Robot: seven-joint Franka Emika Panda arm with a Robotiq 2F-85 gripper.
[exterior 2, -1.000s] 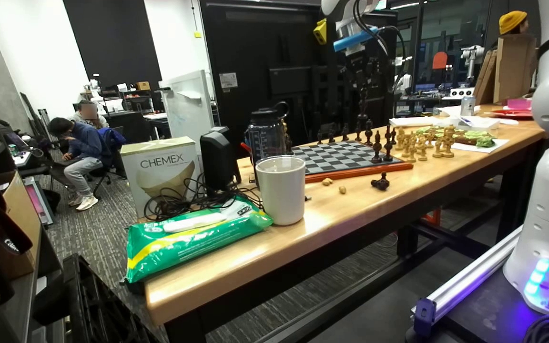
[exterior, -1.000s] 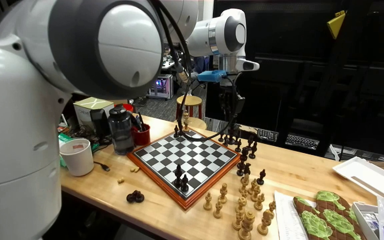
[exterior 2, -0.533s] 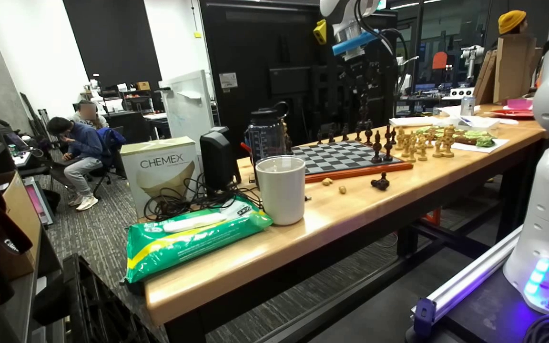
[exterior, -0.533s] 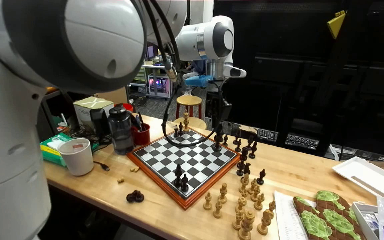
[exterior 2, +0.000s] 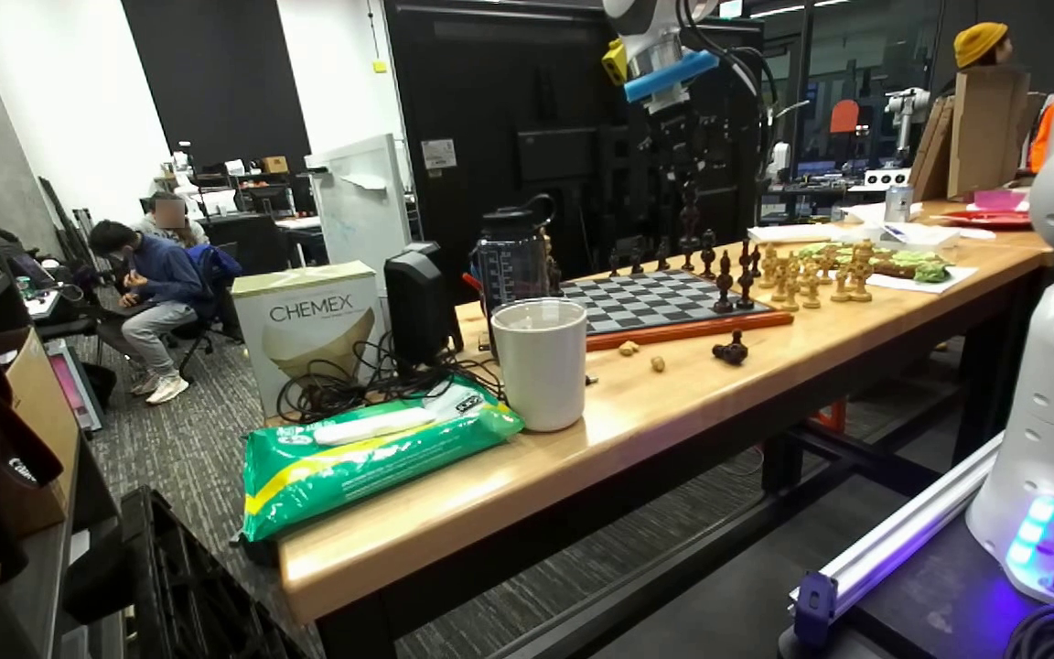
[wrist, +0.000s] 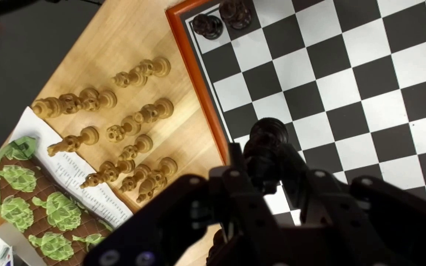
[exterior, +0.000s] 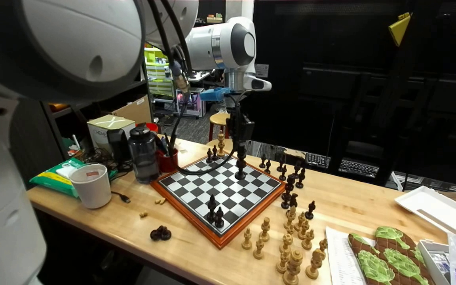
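Note:
My gripper point(exterior: 241, 147) is shut on a tall dark chess piece point(exterior: 240, 168) and holds it upright above the chessboard point(exterior: 188, 225). In the wrist view the piece's round base point(wrist: 269, 129) shows beyond the fingertips point(wrist: 261, 151). In an exterior view the dark piece point(exterior 2: 691, 220) hangs below the gripper point(exterior 2: 689, 178), against a dark background. Two dark pieces point(exterior: 211, 208) stand at the near corner of the board. Two more dark pieces point(exterior: 209, 155) and a tall light piece point(exterior: 221, 144) stand at the far corner.
Dark pieces point(exterior: 289, 184) and light pieces point(exterior: 285, 241) stand beside the board. A fallen dark piece point(exterior: 160, 233) lies in front. A water bottle point(exterior: 143, 158), red cup point(exterior: 167, 162), white cup point(exterior: 93, 190), wipes pack point(exterior: 56, 178) and oven mitt point(exterior: 390, 257) are also on the table.
The arm and gripper have moved left in an exterior view, carrying the dark piece from near the other dark pieces at the board's edge to over the board.

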